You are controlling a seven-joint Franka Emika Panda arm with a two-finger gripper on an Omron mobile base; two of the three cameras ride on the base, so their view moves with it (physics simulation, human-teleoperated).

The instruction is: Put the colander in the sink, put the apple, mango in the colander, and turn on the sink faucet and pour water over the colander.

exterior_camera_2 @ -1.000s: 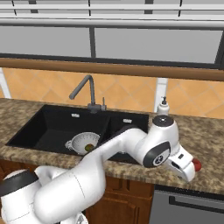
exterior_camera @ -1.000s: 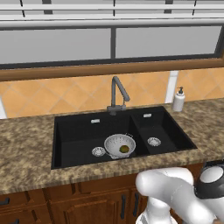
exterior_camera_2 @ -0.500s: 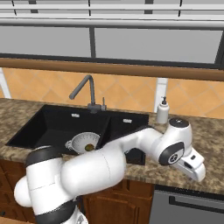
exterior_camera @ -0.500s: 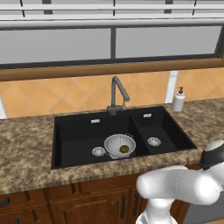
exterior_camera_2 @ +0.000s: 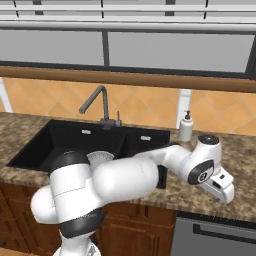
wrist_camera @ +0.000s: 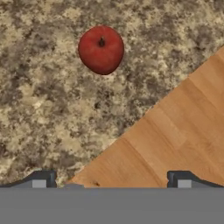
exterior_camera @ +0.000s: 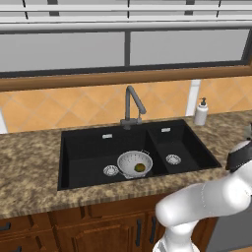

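The silver colander (exterior_camera: 134, 163) sits in the large basin of the black sink (exterior_camera: 88, 152), with the yellow-green mango (exterior_camera: 140, 168) inside it. Behind the basins stands the dark faucet (exterior_camera: 132, 106), and no water runs from it. The red apple (wrist_camera: 101, 49) lies on the speckled granite counter, stem up. My gripper (wrist_camera: 111, 181) hovers above the counter near its front edge, open and empty, with the apple ahead of the fingertips (wrist_camera: 41, 179). In the right base view my hand (exterior_camera_2: 221, 184) hangs over the counter right of the sink (exterior_camera_2: 45, 145), and the colander's rim (exterior_camera_2: 102, 159) shows past my arm.
A white soap dispenser (exterior_camera: 201, 112) stands on the counter to the right of the smaller basin, also seen as the dispenser (exterior_camera_2: 186, 126). The counter's front edge runs diagonally through the hand view, with brown wood (wrist_camera: 175, 131) beyond it. A window runs above the tiled backsplash.
My arm has swung further right, carrying the hand out over the counter right of the sink. The gripper stays open. Colander and mango have not moved.
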